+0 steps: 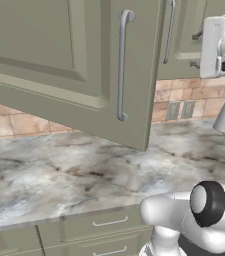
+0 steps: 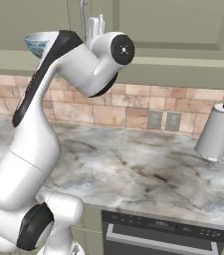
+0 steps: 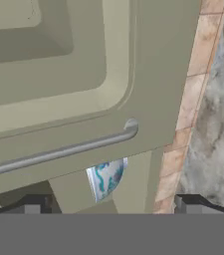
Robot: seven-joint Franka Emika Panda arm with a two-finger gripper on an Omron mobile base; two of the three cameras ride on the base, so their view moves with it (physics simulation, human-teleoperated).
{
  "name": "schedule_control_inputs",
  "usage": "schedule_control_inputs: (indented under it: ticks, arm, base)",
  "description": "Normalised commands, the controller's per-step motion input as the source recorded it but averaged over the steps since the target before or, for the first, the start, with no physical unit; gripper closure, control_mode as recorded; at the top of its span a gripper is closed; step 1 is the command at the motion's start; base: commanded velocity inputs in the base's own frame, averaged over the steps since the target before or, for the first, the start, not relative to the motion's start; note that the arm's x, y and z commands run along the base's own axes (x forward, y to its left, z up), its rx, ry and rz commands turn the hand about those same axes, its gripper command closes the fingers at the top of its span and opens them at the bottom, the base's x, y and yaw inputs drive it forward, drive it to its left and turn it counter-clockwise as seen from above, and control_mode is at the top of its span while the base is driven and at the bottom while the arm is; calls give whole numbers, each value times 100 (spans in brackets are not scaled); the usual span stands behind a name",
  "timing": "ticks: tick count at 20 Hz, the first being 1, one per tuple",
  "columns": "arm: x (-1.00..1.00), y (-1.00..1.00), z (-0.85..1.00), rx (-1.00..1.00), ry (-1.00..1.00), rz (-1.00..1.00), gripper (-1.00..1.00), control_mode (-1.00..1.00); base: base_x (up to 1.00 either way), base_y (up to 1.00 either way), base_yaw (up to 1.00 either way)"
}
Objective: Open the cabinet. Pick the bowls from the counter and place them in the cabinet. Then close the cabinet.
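Marble counter (image 1: 59, 170) runs bare below us; on the left the cabinet door (image 1: 84, 65) hangs swung open, its handle (image 1: 122, 65) facing us. The white bowl (image 2: 36, 44) sits up in the cabinet, just left of our raised arm. Our gripper (image 3: 113, 205) stands wide apart, holding nothing. We judge it best to draw straight back, clearing the bowl and door edge.

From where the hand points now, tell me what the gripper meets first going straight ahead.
Probably the cabinet door and its bar handle straight ahead of the open gripper; depth is unclear.
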Motion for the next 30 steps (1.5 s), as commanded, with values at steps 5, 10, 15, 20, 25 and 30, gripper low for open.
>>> schedule_control_inputs:
  ticks: [5,10,15,20,25,30]
  arm:
    - [-98,-1,31,0,3,0,-100,-100]
    - [-100,-15,17,0,3,0,-100,-100]
    - [-97,-21,23,0,8,0,-100,-100]
    - [-78,-14,1,0,3,0,-100,-100]
    - [-98,-13,0,0,-10,0,-100,-100]
    - [-85,-3,0,1,-5,0,-100,-100]
  base:
    - [0,0,0]
    - [0,0,0]
    - [0,0,0]
    - [0,0,0]
    - [0,0,0]
    - [0,0,0]
